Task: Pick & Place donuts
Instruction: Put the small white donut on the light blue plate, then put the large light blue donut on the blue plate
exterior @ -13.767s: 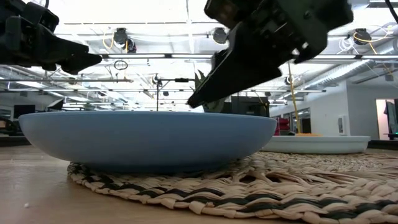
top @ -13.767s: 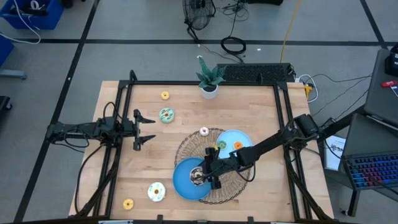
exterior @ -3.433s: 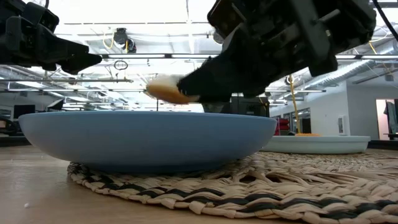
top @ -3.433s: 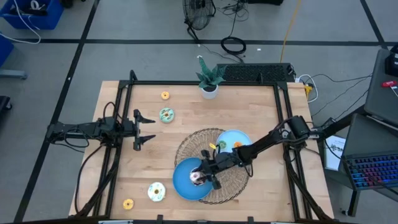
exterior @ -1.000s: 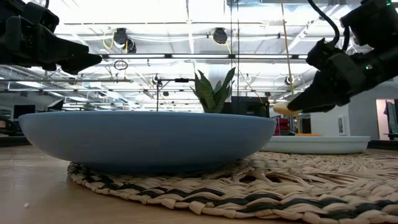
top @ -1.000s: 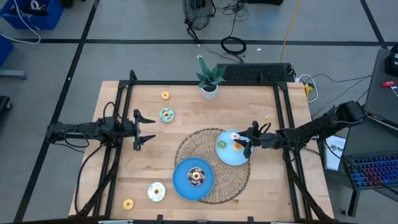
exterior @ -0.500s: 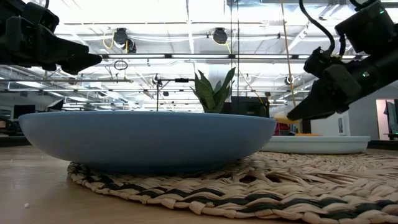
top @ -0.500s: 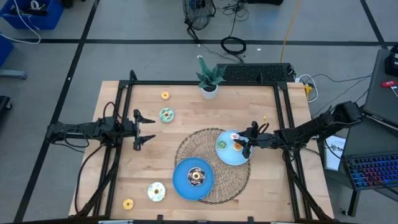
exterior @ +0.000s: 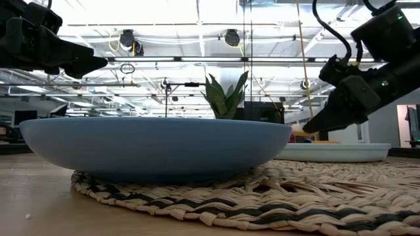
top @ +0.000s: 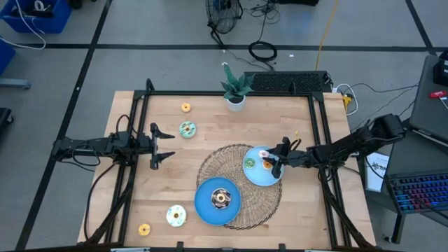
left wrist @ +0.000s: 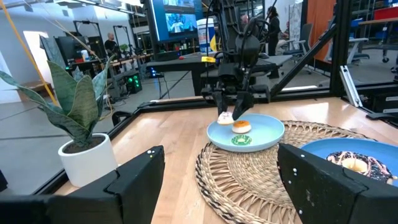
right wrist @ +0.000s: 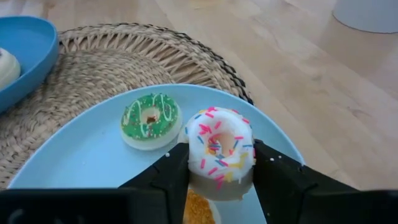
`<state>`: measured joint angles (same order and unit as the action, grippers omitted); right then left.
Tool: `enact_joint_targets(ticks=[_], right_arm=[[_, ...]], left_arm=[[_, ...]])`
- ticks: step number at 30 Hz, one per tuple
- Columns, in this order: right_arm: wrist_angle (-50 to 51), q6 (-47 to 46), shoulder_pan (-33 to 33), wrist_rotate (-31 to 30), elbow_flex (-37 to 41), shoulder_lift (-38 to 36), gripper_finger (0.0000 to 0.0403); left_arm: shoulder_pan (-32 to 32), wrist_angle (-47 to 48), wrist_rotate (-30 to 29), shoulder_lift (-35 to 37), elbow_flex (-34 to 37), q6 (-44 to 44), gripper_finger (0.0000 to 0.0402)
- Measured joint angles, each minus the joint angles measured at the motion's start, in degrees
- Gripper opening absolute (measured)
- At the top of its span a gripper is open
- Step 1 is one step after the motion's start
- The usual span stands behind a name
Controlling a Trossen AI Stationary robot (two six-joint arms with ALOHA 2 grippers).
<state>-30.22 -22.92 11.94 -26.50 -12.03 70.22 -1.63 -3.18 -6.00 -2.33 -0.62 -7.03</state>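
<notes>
Light: we see bright, even overhead light on the table (top: 203, 126).
Glare: ceiling lamps (exterior: 131, 40) wash out the low view's top.
Shadows: soft and short beneath the arms.
Focus: in the right wrist view, we find the far tabletop blurred.

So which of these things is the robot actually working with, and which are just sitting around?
Part of the job:
- white sprinkled donut, between the right gripper fingers over the light blue plate
- green donut on that plate
- teal donut on the table
- dark blue plate

Just lying about:
- potted plant
- woven mat
- left gripper, waiting open
</notes>
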Motion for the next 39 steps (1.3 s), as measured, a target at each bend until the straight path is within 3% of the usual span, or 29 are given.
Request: enact_joint_targets(ticks=[11, 24, 39], right_arm=[[-3.08, -0.14, 0.00, -0.28, -0.01, 2.71, 0.0214], [-7.88, -0.39, -2.66, 2.19, -0.02, 8.22, 0.0233], [-9.46, 1.37, -4.13, 2.67, -0.02, 8.25, 0.0245]], left_arm=[[-0.02, 0.00, -0.02, -0.02, 0.00, -0.01, 0.0306], [-0.01, -0.01, 0.00, -0.01, 0.00, 0.00, 0.0306], [-0.02, 0.00, -0.01, 0.00, 0.00, 0.00, 0.0306]])
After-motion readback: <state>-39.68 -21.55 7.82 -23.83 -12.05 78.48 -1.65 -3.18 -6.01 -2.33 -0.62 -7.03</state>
